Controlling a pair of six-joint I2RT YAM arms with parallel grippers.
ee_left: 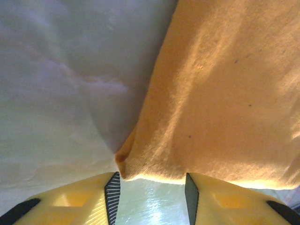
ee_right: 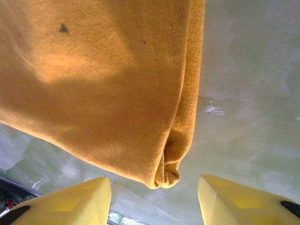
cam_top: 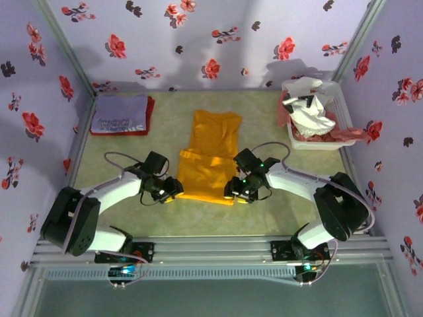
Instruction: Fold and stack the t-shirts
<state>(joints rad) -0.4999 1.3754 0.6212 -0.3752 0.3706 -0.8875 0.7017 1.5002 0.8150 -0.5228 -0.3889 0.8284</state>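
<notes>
A mustard-orange t-shirt point(cam_top: 210, 155) lies partly folded in the middle of the table, its near part doubled over. My left gripper point(cam_top: 169, 190) stands open at the shirt's near left corner; in the left wrist view that corner point(ee_left: 126, 166) sits just past the fingertips of the left gripper point(ee_left: 152, 180). My right gripper point(cam_top: 239, 191) is open at the near right corner, and the folded corner point(ee_right: 166, 173) lies ahead of the right gripper point(ee_right: 154, 185), between its yellow fingers. A lavender t-shirt point(cam_top: 121, 112) lies folded on a red one point(cam_top: 149, 115) at the back left.
A white basket point(cam_top: 337, 99) at the back right holds a white t-shirt point(cam_top: 310, 112) and a pink one point(cam_top: 344, 134). Flowered walls close the table on three sides. Pale green tabletop point(cam_top: 125, 218) runs along the near edge, up to the rail.
</notes>
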